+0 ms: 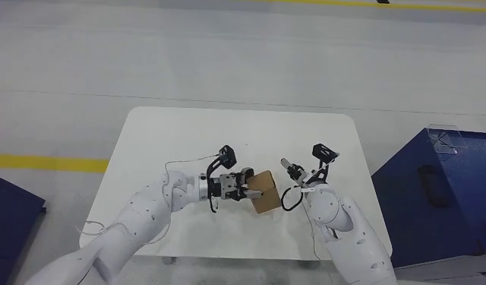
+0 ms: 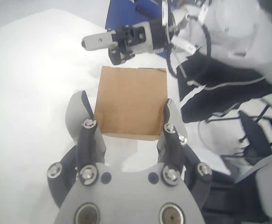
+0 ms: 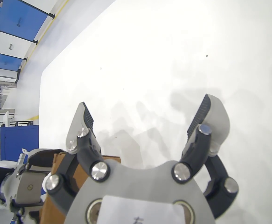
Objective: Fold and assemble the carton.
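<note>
Carton (image 1: 263,191) is a small brown box made of card. It is over the middle of the white counter (image 1: 190,133), in between the two arms, and it is turned a little crooked.

The left pincer (image 1: 244,188) has hold of it. In the left wrist view its two fingers (image 2: 170,113) are spread just as wide as the carton (image 2: 131,101). One finger presses on each side, at the end of the carton closest to the wrist. A flat brown face of the carton looks up at that camera. The carton is lifted off the counter, but I cannot tell how far.

The right pincer (image 1: 289,166) is just beside the carton, on the side away from the left pincer. It is not touching the carton. In the right wrist view the right pincer (image 3: 145,100) is wide open and holds nothing, and the white counter (image 3: 149,36) is under it. A bit of the brown carton (image 3: 48,211) peeks out behind that pincer. In the left wrist view the right pincer (image 2: 91,42) is past the far edge of the carton and higher up.

A big blue cabinet (image 1: 425,186) stands on the grey floor (image 1: 228,49) on the robot's right side of the counter. A yellow line (image 1: 53,163) runs along the floor on the left side
</note>
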Robot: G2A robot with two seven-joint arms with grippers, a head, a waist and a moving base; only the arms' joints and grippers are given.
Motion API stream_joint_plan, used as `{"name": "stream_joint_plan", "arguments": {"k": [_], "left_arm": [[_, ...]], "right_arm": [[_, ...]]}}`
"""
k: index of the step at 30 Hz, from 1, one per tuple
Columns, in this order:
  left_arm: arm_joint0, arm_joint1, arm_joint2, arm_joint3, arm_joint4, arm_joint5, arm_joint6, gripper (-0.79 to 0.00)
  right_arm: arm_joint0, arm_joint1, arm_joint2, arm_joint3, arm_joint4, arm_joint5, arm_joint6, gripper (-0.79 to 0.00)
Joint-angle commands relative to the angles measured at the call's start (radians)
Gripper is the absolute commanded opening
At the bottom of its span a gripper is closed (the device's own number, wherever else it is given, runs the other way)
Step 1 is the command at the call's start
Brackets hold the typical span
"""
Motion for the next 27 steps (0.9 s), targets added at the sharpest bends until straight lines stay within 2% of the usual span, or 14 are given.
{"name": "stream_joint_plan", "arguments": {"k": [1, 4, 8, 11, 15, 16, 17, 21, 25, 27], "left_arm": [[0.002, 0.003, 0.003, -0.005, -0.157, 0.0, -0.082, -0.785], [-0.027, 0.019, -0.002, 0.017, -0.541, 0.0, -0.462, -0.785], [-0.053, 0.017, -0.012, 0.107, -0.781, 0.012, -0.772, -0.785], [-0.062, 0.001, 0.014, 0.126, -0.813, 0.098, -0.859, -0.785], [-0.058, -0.024, 0.041, 0.164, -0.831, 0.156, -0.917, -0.785], [-0.061, -0.031, 0.044, 0.183, -0.832, 0.162, -0.922, -0.52], [-0.065, -0.038, 0.046, 0.204, -0.831, 0.165, -0.925, 0.0], [-0.085, -0.062, 0.031, 0.283, -0.823, 0.133, -0.876, 0.0], [-0.112, -0.072, 0.017, 0.353, -0.762, 0.1, -0.749, 0.0], [-0.124, -0.073, 0.019, 0.385, -0.703, 0.102, -0.67, 0.0]], "right_arm": [[-0.002, -0.001, -0.002, 0.002, 0.002, -0.003, 0.002, 0.0], [0.001, -0.002, 0.001, 0.01, 0.006, -0.009, 0.003, 0.0], [0.008, -0.002, 0.018, 0.015, 0.022, -0.012, 0.009, 0.0], [0.015, -0.002, 0.029, 0.021, 0.029, -0.012, 0.014, 0.0], [0.019, -0.003, 0.03, 0.024, 0.031, -0.016, 0.024, 0.0], [0.019, -0.004, 0.028, 0.025, 0.031, -0.017, 0.026, 0.0], [0.02, -0.004, 0.025, 0.025, 0.032, -0.018, 0.027, 0.0], [0.018, -0.01, -0.001, 0.026, 0.035, -0.018, 0.032, 0.0], [0.006, -0.016, -0.043, 0.028, 0.025, -0.015, 0.038, 0.0], [0.01, -0.025, -0.064, 0.037, 0.061, 0.028, 0.058, 0.0]]}}
